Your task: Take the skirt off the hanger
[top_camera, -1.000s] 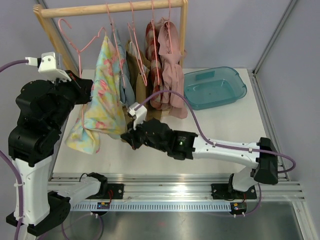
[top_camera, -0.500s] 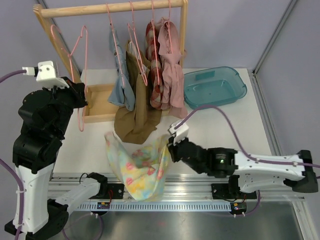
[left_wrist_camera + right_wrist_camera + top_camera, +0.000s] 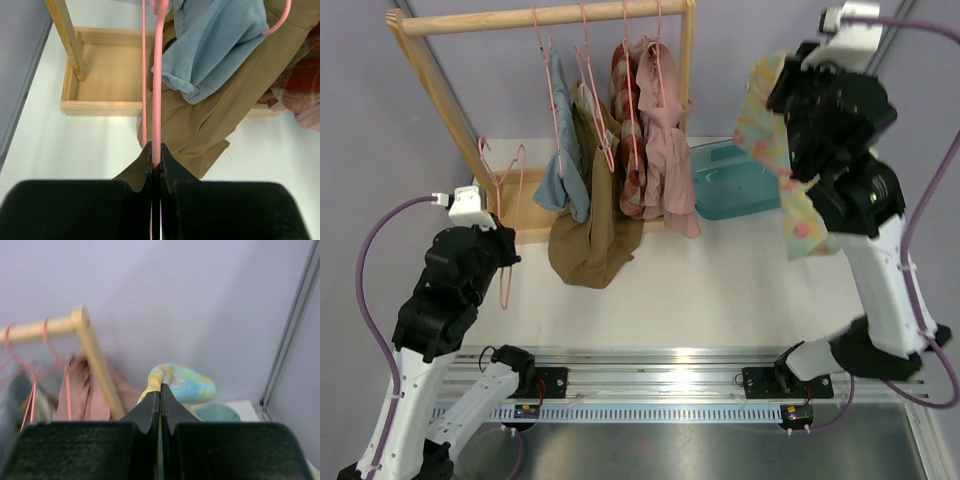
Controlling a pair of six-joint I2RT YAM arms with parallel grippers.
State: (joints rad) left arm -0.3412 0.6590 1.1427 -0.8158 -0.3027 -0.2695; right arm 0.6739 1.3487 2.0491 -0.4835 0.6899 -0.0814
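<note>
While the right arm rears up tall at the far right, its right gripper (image 3: 160, 390) pinches shut on the skirt (image 3: 765, 130), a crumpled yellow floral drape hanging in mid-air by the teal tub (image 3: 735, 185). Low at left, the left gripper (image 3: 155, 150) clamps the bare pink hanger (image 3: 157, 90).

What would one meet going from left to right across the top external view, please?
pink hanger in the left gripper → blue garment → brown garment → pink garment → teal tub → floral skirt, held up by the right arm
</note>
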